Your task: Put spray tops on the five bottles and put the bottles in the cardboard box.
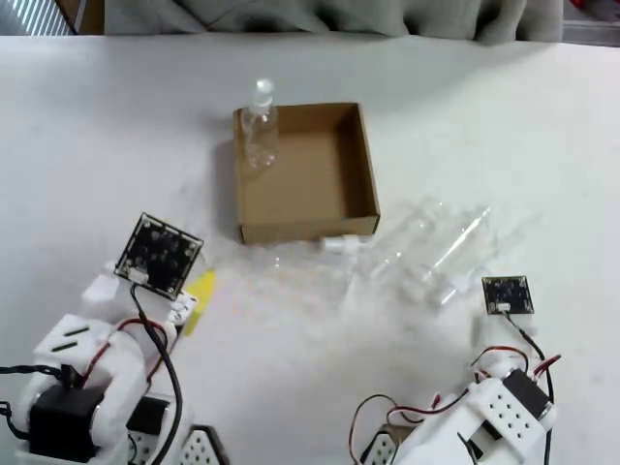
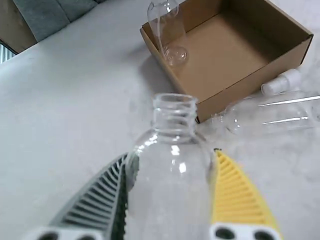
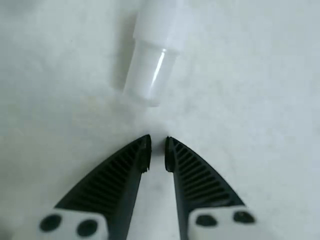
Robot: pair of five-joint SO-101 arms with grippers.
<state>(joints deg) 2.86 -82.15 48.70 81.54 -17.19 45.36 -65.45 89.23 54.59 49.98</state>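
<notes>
In the left wrist view my left gripper [image 2: 172, 157] is shut on a clear bottle [image 2: 172, 180] with a bare, open neck, held between a grey and a yellow finger [image 2: 235, 192]. The cardboard box [image 1: 310, 228] lies mid-table, a capped clear bottle [image 1: 260, 131] standing in its far left corner. That box [image 2: 260, 62] and bottle [image 2: 167, 30] lie ahead of my left gripper. My right gripper [image 3: 157, 147] is shut on nothing, its black tips just short of a white spray top [image 3: 152, 55] lying on the table.
Several clear bottles [image 1: 436, 247] lie in a loose heap right of the box, one of them [image 2: 270, 112] beside the box's near wall. A white spray top [image 1: 339, 244] lies against that wall. The table's far edge meets grey fabric [image 1: 339, 15].
</notes>
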